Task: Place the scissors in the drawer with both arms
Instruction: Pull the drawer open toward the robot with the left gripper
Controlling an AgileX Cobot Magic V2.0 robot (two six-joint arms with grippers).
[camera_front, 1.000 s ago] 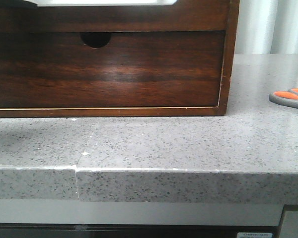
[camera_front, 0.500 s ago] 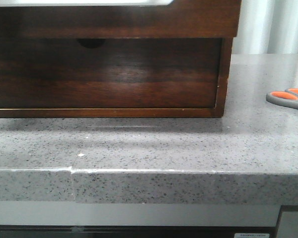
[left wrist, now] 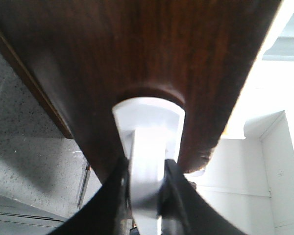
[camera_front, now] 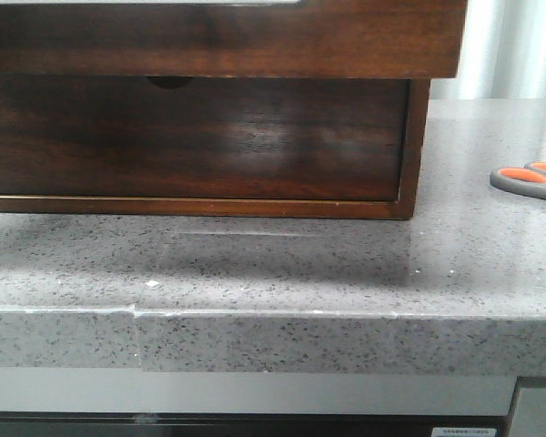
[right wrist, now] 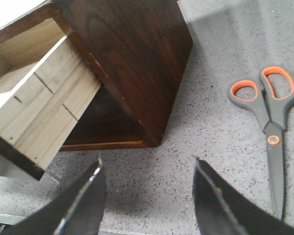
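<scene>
The drawer, dark glossy wood, sticks out of the wooden box toward the camera across the top of the front view. My left gripper is shut on the white inner wall at the drawer's front. The drawer's pale wood side shows pulled out in the right wrist view. The scissors, grey with orange-lined loops, lie flat on the counter to the right of the box, closed. My right gripper is open and empty above the counter, between the box and the scissors. Neither gripper shows in the front view.
The wooden box stands on a speckled grey stone counter. A taller lower front with a half-round notch sits shut under the drawer. The counter's front edge is close to the camera.
The drawer has slid out toward the camera and now overhangs the lower front, hiding most of its notch. The scissors have not moved.
</scene>
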